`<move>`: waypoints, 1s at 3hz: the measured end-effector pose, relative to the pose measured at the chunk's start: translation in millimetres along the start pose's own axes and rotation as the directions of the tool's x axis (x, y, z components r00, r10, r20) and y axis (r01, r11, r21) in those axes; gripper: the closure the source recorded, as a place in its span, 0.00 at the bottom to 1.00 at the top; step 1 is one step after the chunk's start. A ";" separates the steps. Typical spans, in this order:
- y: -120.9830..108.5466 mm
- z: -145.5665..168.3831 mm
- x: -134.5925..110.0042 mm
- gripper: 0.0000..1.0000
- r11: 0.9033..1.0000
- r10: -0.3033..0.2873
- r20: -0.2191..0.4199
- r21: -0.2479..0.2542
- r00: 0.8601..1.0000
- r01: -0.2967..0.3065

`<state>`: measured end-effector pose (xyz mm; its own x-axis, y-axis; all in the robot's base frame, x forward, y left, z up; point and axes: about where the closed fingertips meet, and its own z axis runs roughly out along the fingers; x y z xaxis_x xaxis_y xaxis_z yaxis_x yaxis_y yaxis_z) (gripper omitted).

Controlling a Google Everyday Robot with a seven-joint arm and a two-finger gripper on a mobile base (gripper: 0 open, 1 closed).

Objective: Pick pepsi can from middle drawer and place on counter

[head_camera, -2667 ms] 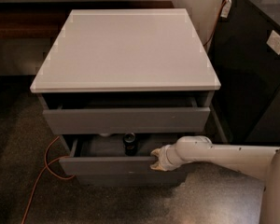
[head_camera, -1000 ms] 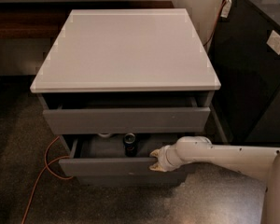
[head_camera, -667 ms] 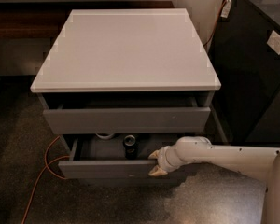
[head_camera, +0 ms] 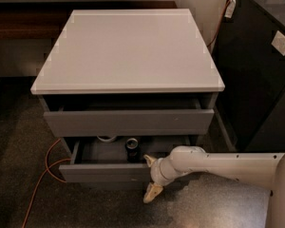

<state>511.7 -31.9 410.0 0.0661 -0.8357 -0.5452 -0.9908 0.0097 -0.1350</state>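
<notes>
The pepsi can (head_camera: 132,149) stands upright inside the middle drawer (head_camera: 102,173), which is pulled partly out under the overhanging top drawer (head_camera: 128,121). Only the can's silver top and dark upper body show. My gripper (head_camera: 151,176) is at the right part of the middle drawer's front, just right of and nearer than the can. One fingertip is above the front's edge and the other below it, spread apart. My white arm reaches in from the right. The counter (head_camera: 128,49) is the pale-grey top slab above.
A white bowl (head_camera: 107,138) sits in the middle drawer left of the can, mostly hidden under the top drawer. A black cabinet (head_camera: 261,65) stands close on the right. An orange cable (head_camera: 42,177) lies on the dark floor at the left.
The middle drawer has come out a little further toward the camera, and my gripper has moved with its front edge. The can and bowl show slightly more.
</notes>
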 end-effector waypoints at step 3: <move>8.8 -4.5 -12.3 0.83 1.000 0.004 0.011 -0.022 1.000 -0.003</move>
<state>501.7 -24.0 419.2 0.0640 -0.8293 -0.5551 -0.9933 0.0005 -0.1152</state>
